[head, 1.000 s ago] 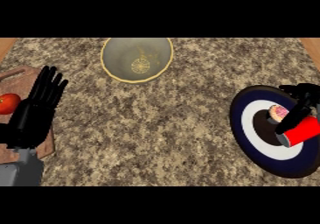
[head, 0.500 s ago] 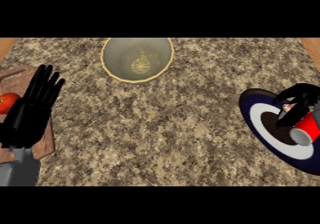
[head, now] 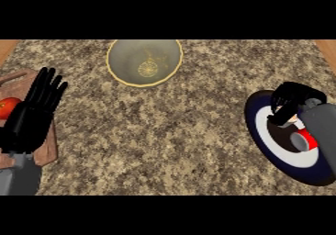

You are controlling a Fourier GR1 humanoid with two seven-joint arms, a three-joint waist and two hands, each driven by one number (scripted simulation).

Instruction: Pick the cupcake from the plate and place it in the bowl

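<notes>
The dark blue plate [head: 274, 147] with a white ring lies at the right of the counter. On it sits the cupcake [head: 304, 135], mostly hidden, and by it lies a red cylinder: only a strip of its red side and a bit of its pale end show. My right hand [head: 291, 102] is over the cupcake's far side with its fingers curled round it, and the grey forearm covers the rest of the cylinder. The tan bowl [head: 144, 62] stands at the far middle of the counter, with a small pattern on its bottom. My left hand [head: 34, 114] rests open at the left, fingers up.
A wooden cutting board [head: 47, 149] lies under the left hand at the counter's left edge, with a red tomato [head: 6, 108] on it. Speckled stone counter [head: 170, 137] stretches between plate and bowl.
My right hand has moved in over the cupcake and curled round it, and the grey forearm now hides most of the red cylinder. The left hand has stayed in place.
</notes>
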